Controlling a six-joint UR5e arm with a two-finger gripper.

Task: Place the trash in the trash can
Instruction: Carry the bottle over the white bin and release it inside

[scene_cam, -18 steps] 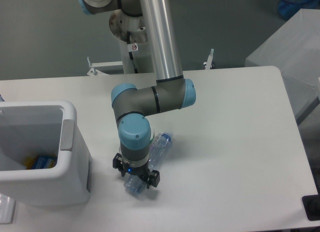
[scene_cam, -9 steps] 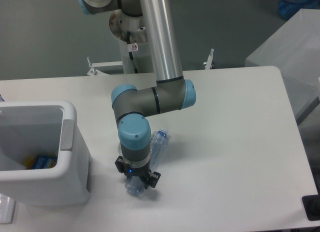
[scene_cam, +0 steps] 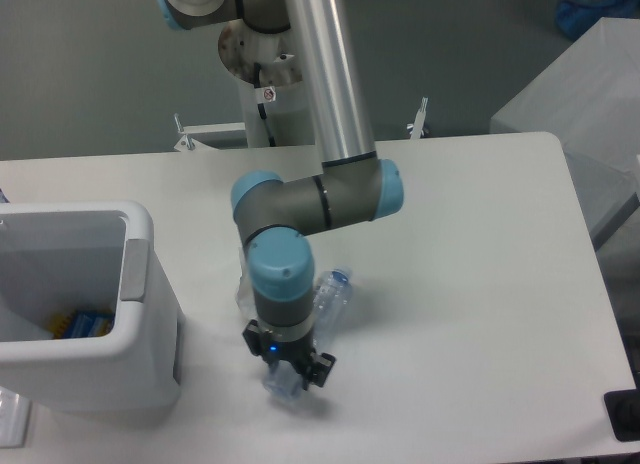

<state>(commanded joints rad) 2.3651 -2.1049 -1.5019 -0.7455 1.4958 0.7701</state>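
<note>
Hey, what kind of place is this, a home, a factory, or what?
Likely a robotics lab: an industrial arm bolted by a plain white table, a white bin, bare grey floor.

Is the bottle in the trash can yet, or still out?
Still out: the bottle is clamped by the gripper over the table, right of the trash can.

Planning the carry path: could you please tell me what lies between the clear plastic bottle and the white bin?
Bare white tabletop and a clear plastic item separate bottle from bin, per the fixed camera.

A clear bottle [scene_cam: 330,296] with bluish cap, a white trash can [scene_cam: 85,314] with grey panel.
</note>
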